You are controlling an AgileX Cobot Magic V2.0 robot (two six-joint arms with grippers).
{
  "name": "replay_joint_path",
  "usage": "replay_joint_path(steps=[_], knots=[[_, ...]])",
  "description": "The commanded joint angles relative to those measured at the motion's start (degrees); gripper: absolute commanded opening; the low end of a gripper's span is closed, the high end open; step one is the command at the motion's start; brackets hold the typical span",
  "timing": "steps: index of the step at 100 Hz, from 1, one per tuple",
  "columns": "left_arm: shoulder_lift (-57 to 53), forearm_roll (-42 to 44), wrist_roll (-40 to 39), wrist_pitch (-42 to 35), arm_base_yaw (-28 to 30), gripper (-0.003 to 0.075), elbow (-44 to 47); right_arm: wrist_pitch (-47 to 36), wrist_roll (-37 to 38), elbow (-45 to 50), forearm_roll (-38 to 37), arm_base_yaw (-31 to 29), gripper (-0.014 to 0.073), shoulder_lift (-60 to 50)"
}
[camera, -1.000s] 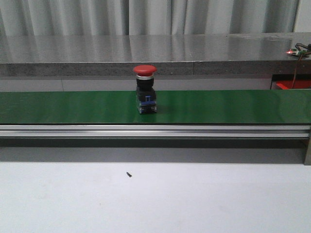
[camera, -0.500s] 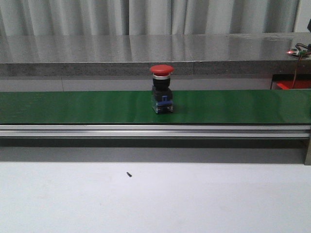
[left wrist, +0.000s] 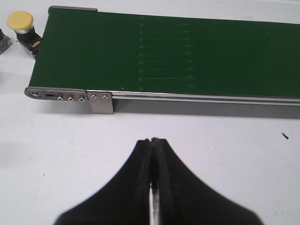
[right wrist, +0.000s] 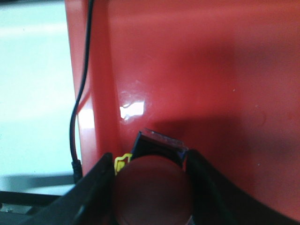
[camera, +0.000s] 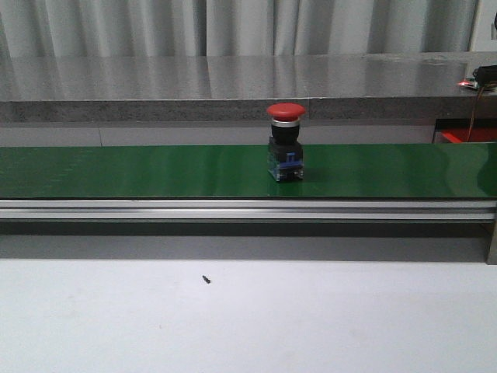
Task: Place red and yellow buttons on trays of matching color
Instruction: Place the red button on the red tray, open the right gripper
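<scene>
**Red button on the belt, a second one gripped over the red tray**

In the front view a red button (camera: 286, 142) stands upright on the green conveyor belt (camera: 116, 171), a little toward 3 o'clock from the middle of the picture. Its red cap sits on a black body with a blue base touching the belt. A metal rail (camera: 233, 208) runs along the belt's near edge, and the white tabletop (camera: 311, 318) lies at 6 o'clock of it, carrying one small dark speck (camera: 206, 279). At the far 3 o'clock edge, behind the belt, a strip of the red tray (camera: 466, 136) shows.

The left wrist view shows the left gripper (left wrist: 153, 145) over the bare tabletop, its two black fingers (left wrist: 140, 164) pressed together with nothing between them. Beyond them lies one end of the belt with its metal end bracket (left wrist: 101, 97). Off that end, at 10 o'clock in this picture, a yellow button (left wrist: 21, 23) lies on the tabletop, apart from the belt.

In the right wrist view the right gripper (right wrist: 150, 187) is clamped on a second red button (right wrist: 152, 187), one finger on each side of its cap. It is over the red tray's glossy floor (right wrist: 211, 70); whether the button touches the floor cannot be told. A black cable (right wrist: 79, 93) runs along the tray's edge
</scene>
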Motion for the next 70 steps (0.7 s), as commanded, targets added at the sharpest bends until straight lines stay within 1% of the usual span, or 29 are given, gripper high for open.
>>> replay_joint_path(steps=[1,7,12,17,20,24,44,56,70], knots=[[0.0,-1.3,0.0,-3.4,-0.4,-0.0020,-1.6,-2.1,-0.7,-2.5,0.5,-0.4,0.0265,-3.4],[0.0,-1.3,0.0,-3.4,-0.4,-0.0020,-1.6,-1.8,-1.3,-2.7,0.5,-0.4,0.0357,-3.3],[0.0,-1.3,0.0,-3.4,-0.4,-0.0020,-1.6,-1.8,-1.6,-2.7,0.5,-0.4,0.0468,-3.3],[0.0,-1.3,0.0,-3.4,-0.4,-0.0020,-1.6,-1.9,-1.6,-2.7,0.5,-0.4,0.0547,-3.3],[0.0,-1.3,0.0,-3.4,-0.4,-0.0020,-1.6,-2.0,-1.6,-2.7,0.5,-0.4,0.0582,-3.3],[0.0,-1.3,0.0,-3.4,-0.4,-0.0020,-1.6,-2.0,-1.6,-2.7,0.5,-0.4,0.0600,-3.3],[0.0,-1.3,0.0,-3.4,-0.4,-0.0020,-1.6,-1.3,-1.7,-2.9,0.5,-0.4,0.0601,-4.3],[0.0,-1.3,0.0,-3.4,-0.4,-0.0020,-1.6,1.2,-1.7,-2.9,0.6,-0.1,0.0598,-6.5],[0.0,-1.3,0.0,-3.4,-0.4,-0.0020,-1.6,4.9,-2.0,-2.8,3.1,0.2,0.0551,-9.1]])
